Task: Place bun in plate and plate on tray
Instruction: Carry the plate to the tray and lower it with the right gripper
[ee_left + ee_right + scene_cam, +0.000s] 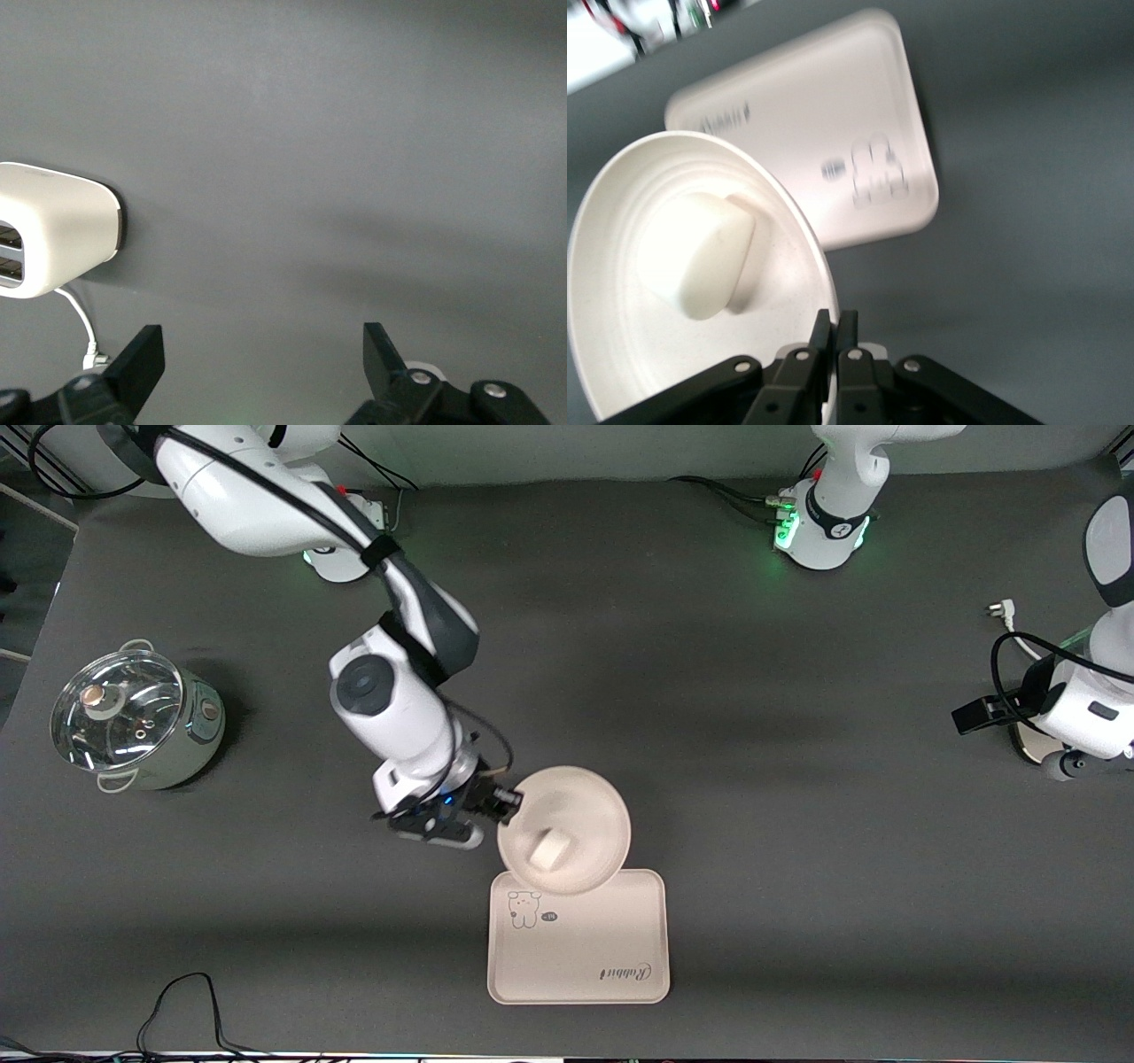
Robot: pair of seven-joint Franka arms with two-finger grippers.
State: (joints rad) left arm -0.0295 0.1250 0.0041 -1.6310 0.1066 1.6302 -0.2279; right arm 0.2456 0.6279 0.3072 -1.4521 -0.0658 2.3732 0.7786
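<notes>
My right gripper [512, 802] is shut on the rim of the round cream plate [589, 815]. The plate hangs tilted in the air, partly over the edge of the tray [585, 952] that faces the robots. The off-white bun [549, 849] lies inside the plate. In the right wrist view the jaws [834, 323] pinch the plate [620, 336] at its rim, with the bun [700, 257] in it and the tray [815, 133] below. My left gripper [263, 341] waits open over bare table at the left arm's end, holding nothing.
A pale green pot with a glass lid [133, 722] stands at the right arm's end of the table. A white toaster [53, 235] with its cord sits by the left arm [1085, 717]. A white plug [999, 611] lies near it. A black cable [186, 1001] loops at the table's front edge.
</notes>
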